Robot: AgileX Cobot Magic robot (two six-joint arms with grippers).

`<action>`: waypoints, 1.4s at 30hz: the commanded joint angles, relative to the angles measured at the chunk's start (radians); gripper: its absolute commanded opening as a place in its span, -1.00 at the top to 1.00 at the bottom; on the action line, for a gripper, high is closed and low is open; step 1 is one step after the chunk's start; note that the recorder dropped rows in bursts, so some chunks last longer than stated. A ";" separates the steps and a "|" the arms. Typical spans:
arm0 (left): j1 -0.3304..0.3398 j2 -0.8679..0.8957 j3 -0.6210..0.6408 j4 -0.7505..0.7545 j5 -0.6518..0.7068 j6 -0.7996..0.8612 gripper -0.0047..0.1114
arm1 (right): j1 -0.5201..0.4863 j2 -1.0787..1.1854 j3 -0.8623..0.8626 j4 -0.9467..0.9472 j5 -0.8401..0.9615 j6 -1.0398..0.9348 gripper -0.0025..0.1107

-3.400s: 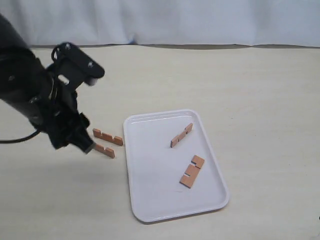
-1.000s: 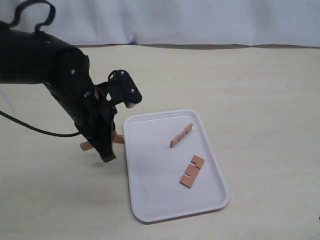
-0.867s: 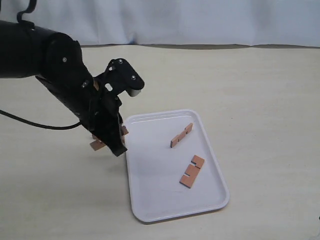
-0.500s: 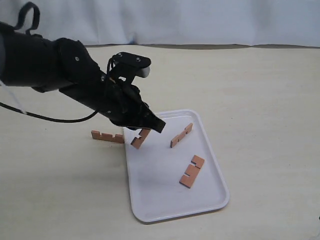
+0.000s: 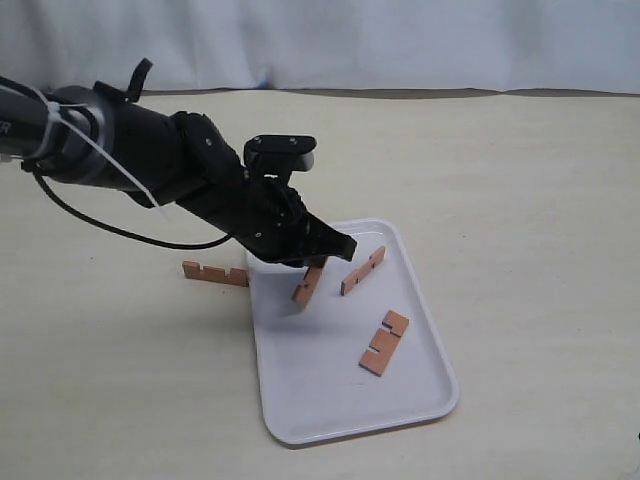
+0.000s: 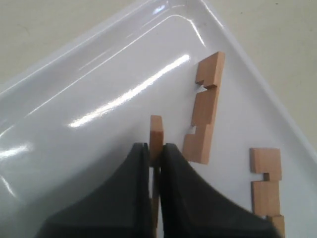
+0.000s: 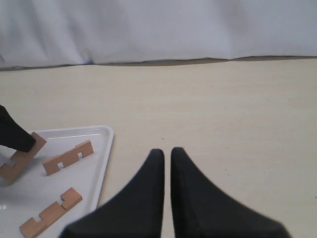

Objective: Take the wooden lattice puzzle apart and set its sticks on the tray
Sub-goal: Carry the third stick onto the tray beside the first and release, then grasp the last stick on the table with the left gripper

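Left gripper point(image 5: 325, 258) has carried one notched stick point(image 5: 308, 285) from tabletop point(image 5: 500, 180) to above the tray point(image 5: 310, 380), clamped tight, apparently for release there.

Left arm point(image 5: 150, 165) is matte black, thick and rounded. There's a white tie point(image 5: 110, 158) strapped across it and a thin black cable point(image 5: 130, 236) trailing below. Left gripper point(image 6: 154, 146) and right gripper point(image 7: 167, 151) have smooth black fingers tapering to blunt tips.
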 commanded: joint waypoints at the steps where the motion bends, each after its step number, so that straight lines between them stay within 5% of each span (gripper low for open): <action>1: -0.005 0.014 -0.008 -0.015 -0.016 0.005 0.52 | 0.004 -0.004 0.003 0.000 -0.005 -0.001 0.88; 6: -0.005 0.014 -0.048 -0.013 0.029 0.005 0.06 | 0.004 -0.004 0.003 0.000 -0.005 -0.001 0.88; 13: -0.005 -0.053 -0.169 0.092 0.212 0.010 0.04 | 0.004 -0.004 0.003 0.000 -0.005 -0.001 0.88; 25: -0.005 -0.195 -0.211 0.816 0.553 0.006 0.04 | 0.004 -0.004 0.003 0.000 -0.005 -0.001 0.88; 30: -0.005 -0.193 -0.193 0.985 0.537 0.006 0.04 | 0.004 -0.004 0.003 0.000 -0.005 -0.001 0.88; 42: 0.017 -0.158 -0.193 0.844 0.539 0.061 0.04 | 0.004 -0.004 0.003 0.000 -0.005 -0.001 0.88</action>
